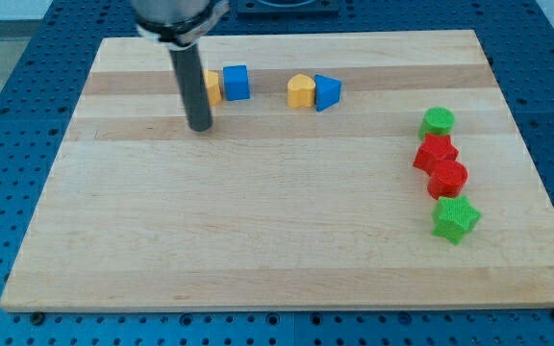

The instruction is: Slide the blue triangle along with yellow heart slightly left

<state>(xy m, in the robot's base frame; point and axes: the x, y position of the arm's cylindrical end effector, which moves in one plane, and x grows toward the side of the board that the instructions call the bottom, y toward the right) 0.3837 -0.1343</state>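
The blue triangle (328, 92) lies near the view's top, right of centre, touching the yellow heart (301, 91) on its left side. My tip (200, 126) rests on the board well to the left of both, about a hundred pixels from the heart and a little lower. Just above and right of my tip a blue cube (237, 83) sits beside another yellow block (214, 86), which my rod partly hides.
At the view's right stands a column of blocks: a green round block (439, 121), a red block (435, 153), a second red block (448, 178) and a green star (455, 219). The wooden board (258, 240) ends at blue perforated table on all sides.
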